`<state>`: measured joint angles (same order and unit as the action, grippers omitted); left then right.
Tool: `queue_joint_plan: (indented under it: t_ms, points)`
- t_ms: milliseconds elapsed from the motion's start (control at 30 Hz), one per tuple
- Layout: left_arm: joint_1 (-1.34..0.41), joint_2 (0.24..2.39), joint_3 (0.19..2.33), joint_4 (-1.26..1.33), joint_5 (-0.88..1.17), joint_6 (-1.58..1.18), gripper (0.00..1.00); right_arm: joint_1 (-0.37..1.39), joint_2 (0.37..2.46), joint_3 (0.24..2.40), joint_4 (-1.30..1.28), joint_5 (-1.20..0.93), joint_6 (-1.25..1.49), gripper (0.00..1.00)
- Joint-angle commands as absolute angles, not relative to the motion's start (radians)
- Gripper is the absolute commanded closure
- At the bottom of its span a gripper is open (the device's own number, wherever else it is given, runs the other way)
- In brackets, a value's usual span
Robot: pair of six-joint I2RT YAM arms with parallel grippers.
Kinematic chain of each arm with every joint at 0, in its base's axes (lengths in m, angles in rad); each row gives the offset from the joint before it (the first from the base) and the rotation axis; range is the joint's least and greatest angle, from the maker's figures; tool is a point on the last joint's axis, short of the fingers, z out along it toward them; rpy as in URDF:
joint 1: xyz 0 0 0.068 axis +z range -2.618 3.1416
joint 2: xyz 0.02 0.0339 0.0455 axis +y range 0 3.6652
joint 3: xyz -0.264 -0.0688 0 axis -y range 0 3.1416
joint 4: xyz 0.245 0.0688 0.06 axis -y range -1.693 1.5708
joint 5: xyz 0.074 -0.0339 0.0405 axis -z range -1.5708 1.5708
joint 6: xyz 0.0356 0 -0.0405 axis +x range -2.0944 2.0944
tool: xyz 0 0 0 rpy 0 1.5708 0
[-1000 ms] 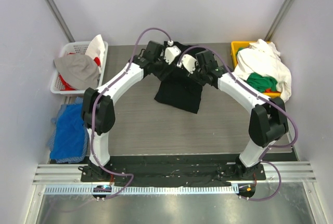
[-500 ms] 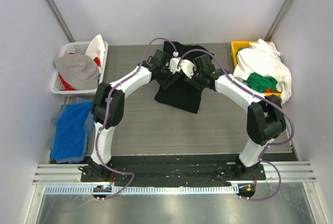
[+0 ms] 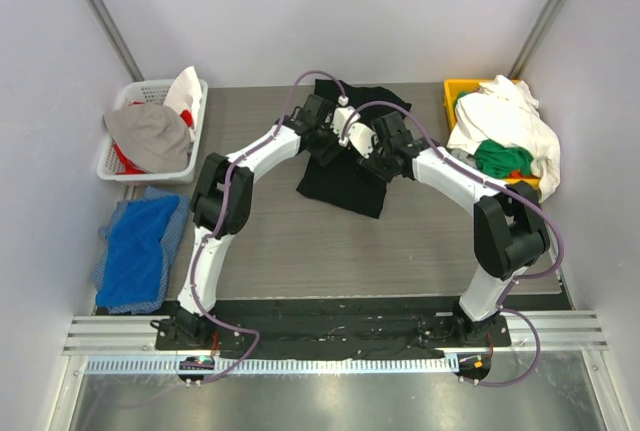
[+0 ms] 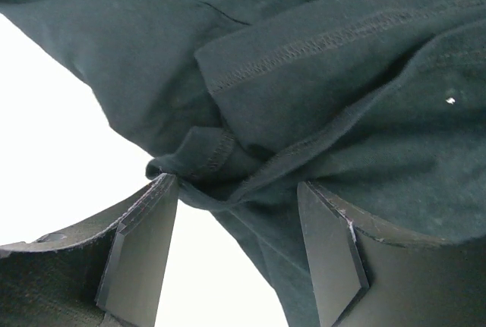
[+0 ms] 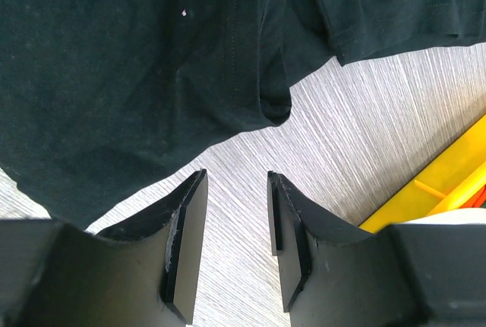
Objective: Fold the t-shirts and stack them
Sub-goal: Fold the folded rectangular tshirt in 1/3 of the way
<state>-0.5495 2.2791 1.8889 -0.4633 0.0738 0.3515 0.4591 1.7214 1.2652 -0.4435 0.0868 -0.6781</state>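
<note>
Seen from above, a black t-shirt [image 3: 345, 186] lies partly folded on the grey table [image 3: 300, 251], at the middle of the far edge, its lower end reaching toward the centre. Both arms arch inward over it: the left gripper [image 3: 327, 146] and right gripper [image 3: 375, 159] sit side by side on the shirt's far half, too small here to tell how their fingers stand. At the table's far right corner a yellow bin [image 3: 458, 91] holds a heaped white t-shirt [image 3: 505, 121] with a green t-shirt [image 3: 503, 158] showing beneath it. At the far left corner a white basket [image 3: 150, 86] holds a grey cloth [image 3: 150, 136]. A blue cloth [image 3: 140, 251] lies beside the table's left edge. The left wrist view shows the left gripper [image 4: 235, 190] with fingers spread apart, a bunched hem of the black t-shirt [image 4: 342, 77] just beyond and between the tips, not pinched. The right wrist view shows the right gripper [image 5: 236, 179] with fingers parted a little, bare table [image 5: 364, 137] between them, the black t-shirt [image 5: 114, 77] just ahead of the tips, and a corner of the yellow bin [image 5: 448, 183] at lower right.
</note>
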Motion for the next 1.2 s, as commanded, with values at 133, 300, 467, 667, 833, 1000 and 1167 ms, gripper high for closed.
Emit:
queue_joint_plan:
  t_ms: [133, 300, 467, 667, 833, 1000, 1167]
  points:
    - [-0.542, 2.241, 1.913, -0.331, -0.052, 0.361, 0.31, 0.469, 1.729, 1.250, -0.385, 0.092, -0.660, 0.56]
    - [-0.540, 2.272, 1.934, -0.255, -0.153, 0.364, 0.30, 0.479, 1.729, 1.246, -0.379, 0.109, -0.661, 0.56]
    - [-0.540, 2.330, 1.994, -0.221, -0.221, 0.370, 0.30, 0.483, 1.710, 1.236, -0.379, 0.121, -0.655, 0.56]
    - [-0.540, 2.261, 1.958, -0.233, -0.221, 0.345, 0.30, 0.488, 1.704, 1.227, -0.380, 0.124, -0.647, 0.56]
    - [-0.543, 2.108, 1.803, -0.271, -0.181, 0.333, 0.30, 0.512, 1.689, 1.220, -0.397, 0.120, -0.626, 0.56]
    - [-0.548, 1.987, 1.668, -0.366, -0.111, 0.318, 0.30, 0.595, 1.626, 1.167, -0.426, 0.141, -0.615, 0.55]
    - [-0.548, 1.901, 1.543, -0.446, -0.003, 0.319, 0.30, 0.656, 1.585, 1.118, -0.474, 0.146, -0.583, 0.38]
